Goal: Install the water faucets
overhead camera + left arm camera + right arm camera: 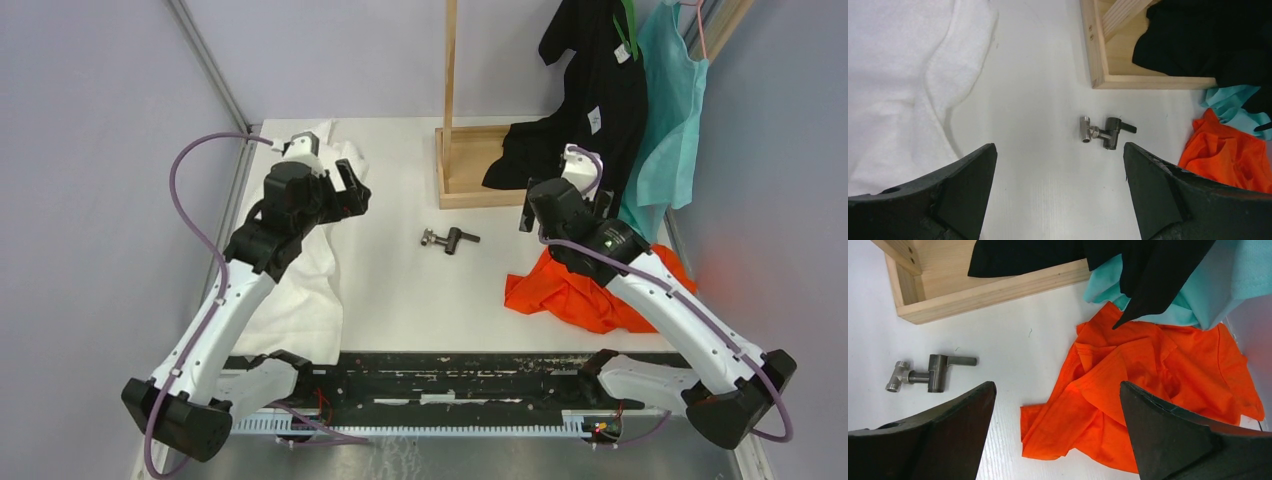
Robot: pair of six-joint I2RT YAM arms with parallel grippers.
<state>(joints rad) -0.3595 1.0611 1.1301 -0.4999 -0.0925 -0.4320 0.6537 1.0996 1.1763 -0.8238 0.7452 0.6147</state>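
Observation:
The water faucets (450,239) lie on the white table between the two arms, the two fittings joined in a line. The shorter greyish T (1087,130) is on the left and the larger dark T (1113,132) with its lever on the right. They also show in the right wrist view, the faucets (930,372) lying left of that gripper. My left gripper (355,190) hovers open to their left, nothing between its fingers (1059,147). Above the orange cloth my right gripper (565,207) is open and empty (1057,384). Neither gripper touches the faucets.
A wooden stand base (465,185) with an upright post sits behind the faucets. Black (590,110) and teal (670,110) garments hang over it. An orange cloth (580,290) lies under the right arm, and a white cloth (305,280) under the left arm.

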